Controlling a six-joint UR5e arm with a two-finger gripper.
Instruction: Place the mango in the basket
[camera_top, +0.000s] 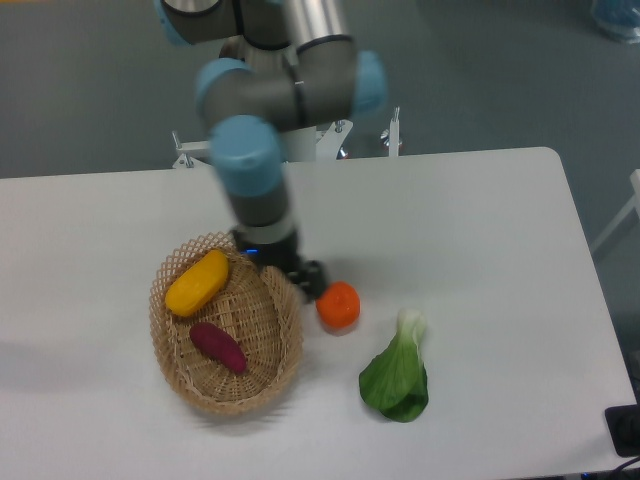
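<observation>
The yellow-orange mango (198, 282) lies inside the tan wicker basket (282, 352), against its upper left rim. My gripper (303, 279) hangs just past the basket's right rim, between the basket and the round orange fruit. Nothing shows between its fingers. The arm is blurred with motion, and the fingers are too dark and small for me to tell how they stand.
A dark purple-red sweet potato (217, 347) lies in the basket's middle. A round orange fruit (338, 304) sits right of the basket, close to my gripper. A green bok choy (397, 377) lies further right. The robot base (290, 130) stands at the table's back edge.
</observation>
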